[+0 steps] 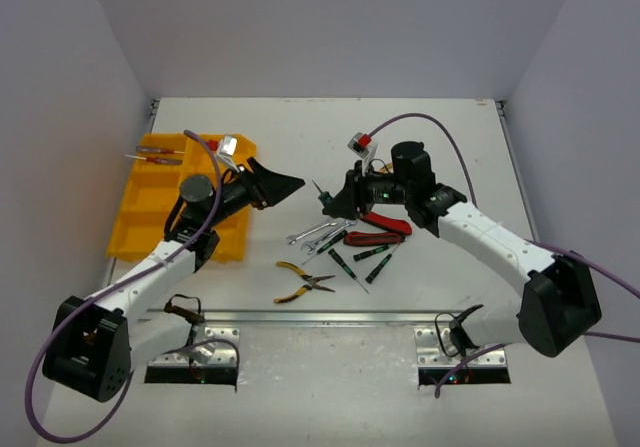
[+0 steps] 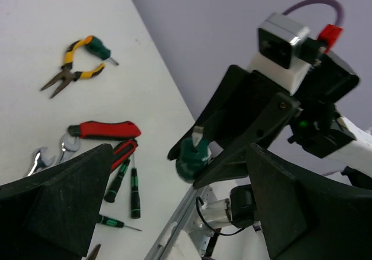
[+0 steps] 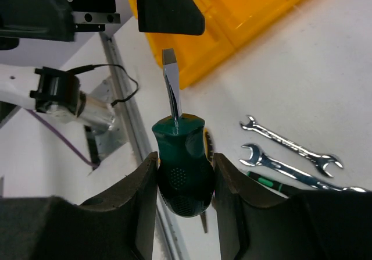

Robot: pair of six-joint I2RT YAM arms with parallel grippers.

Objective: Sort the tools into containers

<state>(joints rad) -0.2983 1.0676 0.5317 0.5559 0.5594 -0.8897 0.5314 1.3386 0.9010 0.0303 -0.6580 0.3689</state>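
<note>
At the near side, yellow-black pliers lie unsorted on the tabletop, with wrenches and red-handled tools just beyond. Above these, the right hand is clamped on the handle of a green stubby screwdriver, which it holds clear of the tabletop with the blade toward the left hand. The left hand faces it, jaws spread and empty. Step in hand, by judgement: arm-to-arm transfer. The next move calls for the left hand to grip the blade end before the right releases, then carry it to the yellow tray, where red screwdrivers lie in a far compartment.

The tray sits at the table's left; loose tools lie right of it, mid-table.
</note>
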